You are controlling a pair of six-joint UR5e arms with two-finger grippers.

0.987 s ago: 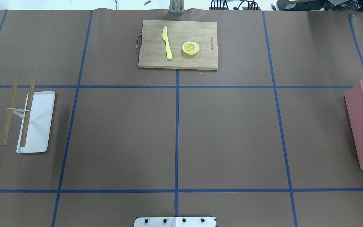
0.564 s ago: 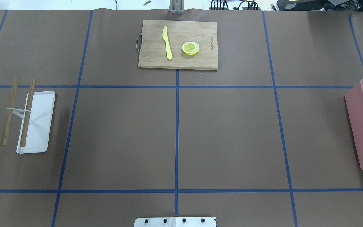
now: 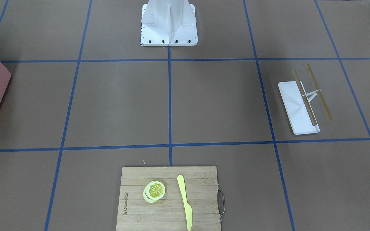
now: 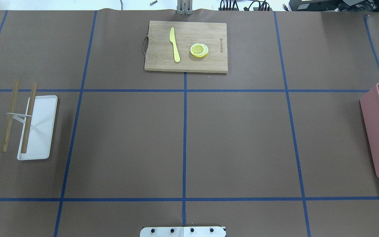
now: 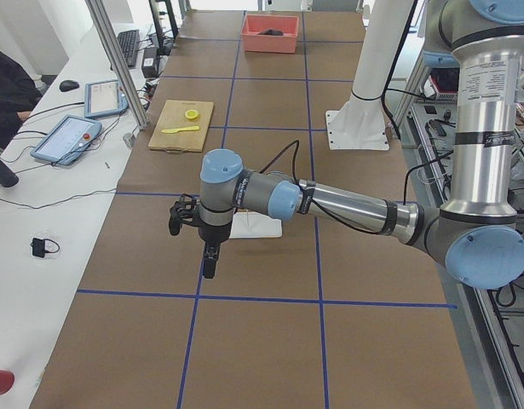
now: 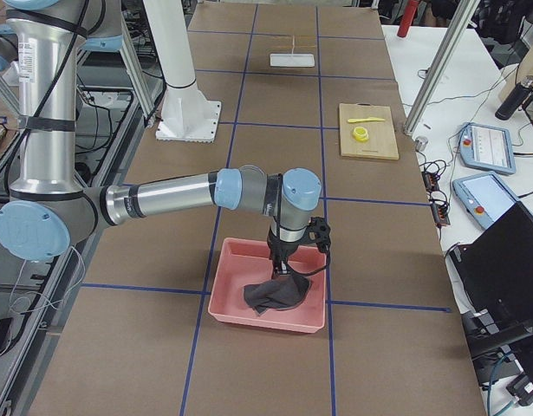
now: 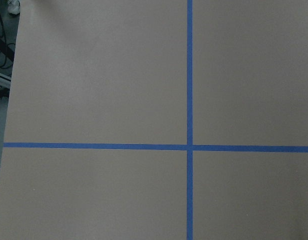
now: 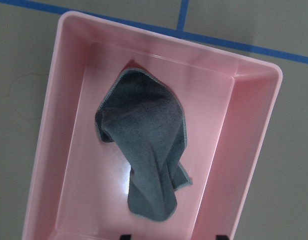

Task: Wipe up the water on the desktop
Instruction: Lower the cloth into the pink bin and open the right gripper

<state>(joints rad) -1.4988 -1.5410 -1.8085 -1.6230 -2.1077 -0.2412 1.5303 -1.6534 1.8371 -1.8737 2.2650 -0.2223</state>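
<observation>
While I watched the feeds, the brown desktop (image 4: 242, 141) with its grid of blue tape (image 7: 190, 147) filled every view and lay under everything else. At the top centre of the overhead view sat a cutting board (image 4: 163, 62), with a yellow knife (image 4: 174, 44) and a small stack of lemon slices (image 4: 199, 50) apart from each other on it. At the middle left of that frame lay a white tray (image 4: 43, 131); two wooden sticks (image 4: 26, 131) joined by a white band lay there, one across the tray's left edge and the other just beside it on the desktop. In the left side view, the left gripper (image 5: 209, 268) pointed straight down, clear of the desktop at the frame's centre left. Its jaws stood open, and its own camera showed only tape and brown surface. In the right side view, the right gripper (image 6: 281, 264) hung over a pink bin (image 8: 58, 125) at the lower centre, and a grey cloth (image 8: 143, 145) lay below it, slumped on the bin's floor. Those jaws stood apart, clear of the cloth.
</observation>
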